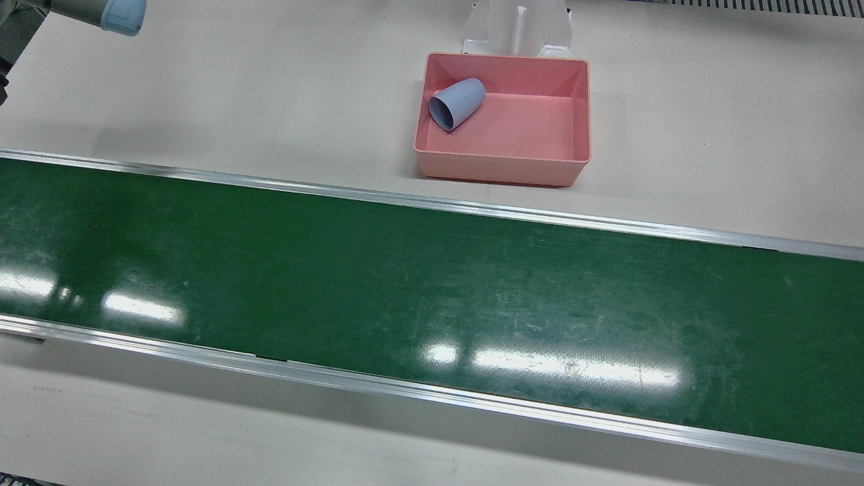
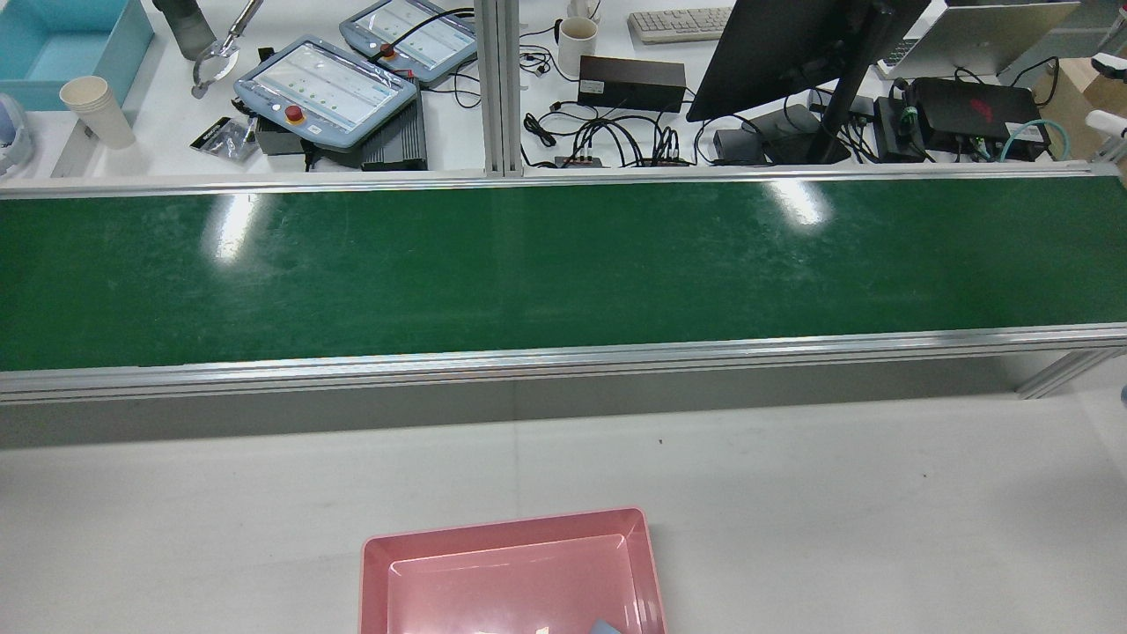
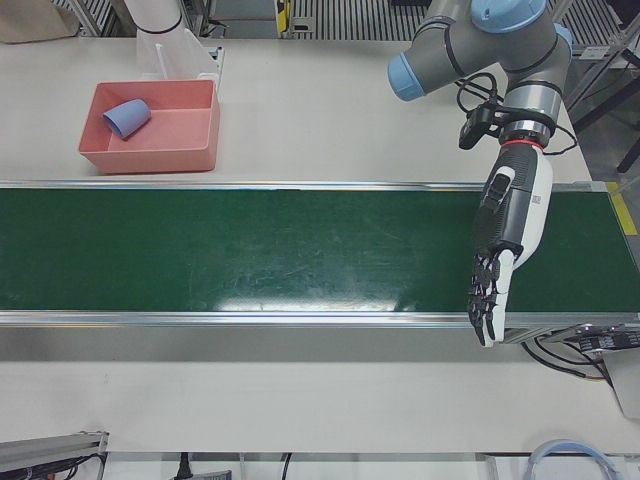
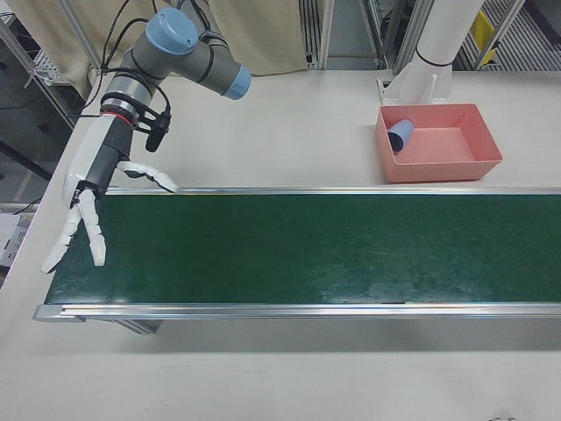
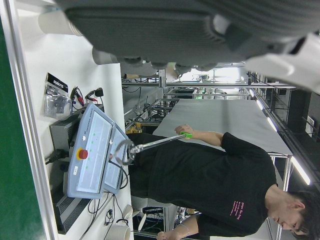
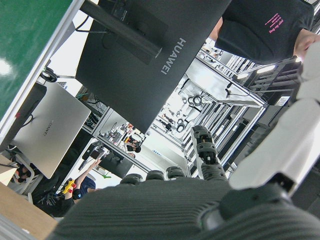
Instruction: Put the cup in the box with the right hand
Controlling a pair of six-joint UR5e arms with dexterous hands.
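**Cup on its side in the box, both hands empty**

Lying on its side inside the shallow pink plastic box (image 1: 503, 118), the pale blue plastic cup (image 1: 457, 102) rests against the box's wall in a corner on the pedestal side, its open mouth facing the green conveyor belt (image 1: 432, 304). In the right-front view the cup (image 4: 401, 135) and box (image 4: 438, 142) sit well apart from the right hand (image 4: 88, 197), far along the belt from it and on the belt's robot side. That white many-fingered right hand hangs over the end of the belt (image 4: 307, 250) with its fingers (image 4: 149, 175) spread wide and nothing between them. In the left-front view the left hand (image 3: 500, 250), black and white, points down over the opposite end of the belt (image 3: 250, 255), fingers straight and apart, holding nothing; the box (image 3: 150, 127) with the cup (image 3: 126, 117) stands well away from it too, beyond the belt on the pale table (image 3: 300, 110).
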